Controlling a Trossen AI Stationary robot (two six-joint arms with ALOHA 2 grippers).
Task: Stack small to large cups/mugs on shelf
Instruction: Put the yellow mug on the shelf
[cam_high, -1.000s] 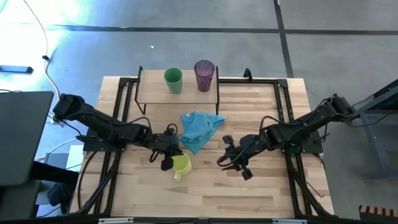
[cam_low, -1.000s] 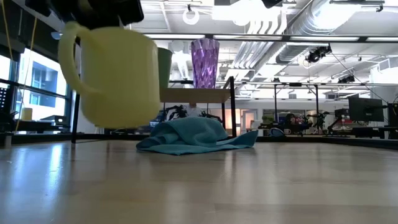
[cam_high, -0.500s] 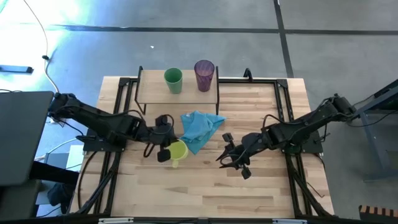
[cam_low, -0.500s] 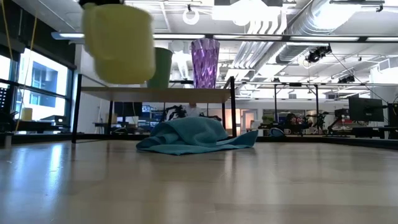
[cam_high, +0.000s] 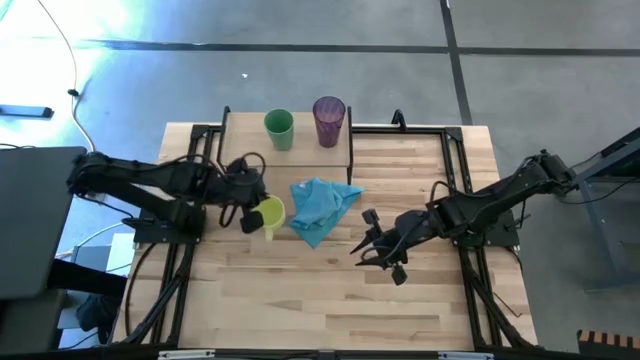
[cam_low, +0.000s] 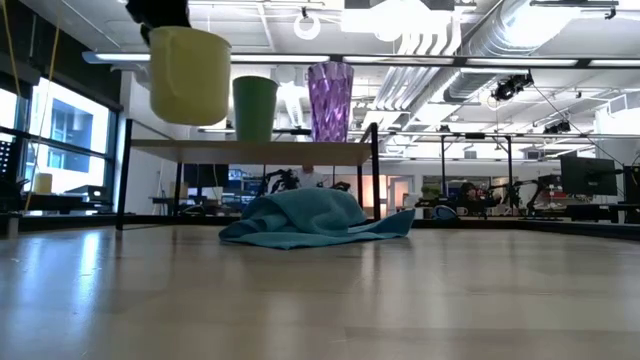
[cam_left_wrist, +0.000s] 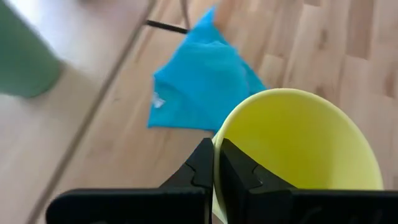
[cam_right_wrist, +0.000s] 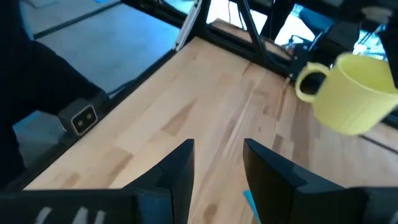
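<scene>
At about nine o'clock on the slatted wooden table (cam_high: 420, 300), the left gripper (cam_high: 247, 212) had carried the short yellow handled mug (cam_high: 267, 213) up from near the middle, fingers clamped on its rim, empty inside. The green plastic cup (cam_high: 279, 129) and purple ribbed tumbler (cam_high: 328, 120) sat on the low light-wood shelf (cam_high: 240, 150) at twelve. Right gripper (cam_high: 383, 248) hung open around four.

Robotics lab: exposed ceiling ducts (cam_low: 520, 40), more robot arms (cam_low: 500, 192) behind.
</scene>
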